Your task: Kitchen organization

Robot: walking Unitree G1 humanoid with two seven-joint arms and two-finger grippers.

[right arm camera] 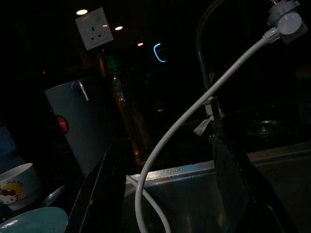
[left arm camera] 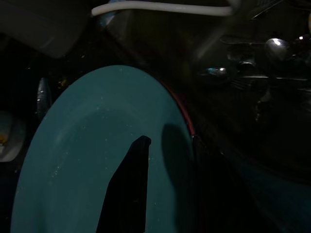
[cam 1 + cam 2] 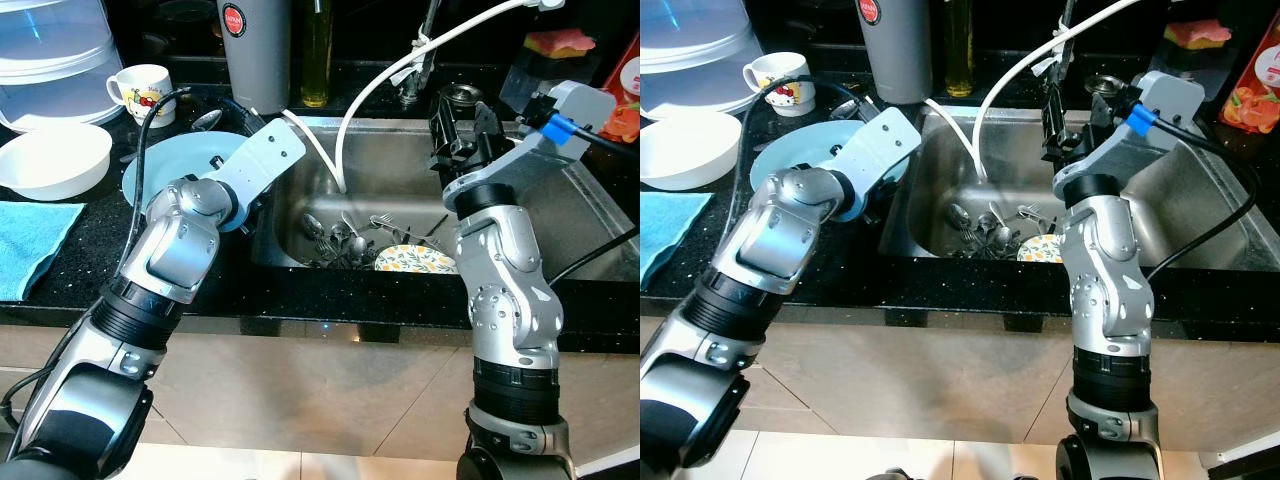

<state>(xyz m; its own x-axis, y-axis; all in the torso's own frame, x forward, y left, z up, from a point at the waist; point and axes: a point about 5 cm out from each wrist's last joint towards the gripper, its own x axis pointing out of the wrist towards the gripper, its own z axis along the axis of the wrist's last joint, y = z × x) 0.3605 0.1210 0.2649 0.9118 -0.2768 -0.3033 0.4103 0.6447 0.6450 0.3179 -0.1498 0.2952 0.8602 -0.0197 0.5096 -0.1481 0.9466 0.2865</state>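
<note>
Our left tool (image 2: 138, 160) hovers over the teal plate (image 3: 185, 160) on the worktop (image 3: 90, 240); we cannot tell its spread. Right tool (image 3: 462, 125), spread, waits above the sink (image 3: 590, 215). We should grip the rim firmly.

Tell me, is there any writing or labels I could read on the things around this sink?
Nothing reads clearly.
Grey canister: round red badge with white lettering, too small to read.
White mug: a cartoon print, no legible words.
Red carton at the counter's far right: printed pictures, any text too blurred.
Wall socket: no readable markings.
</note>
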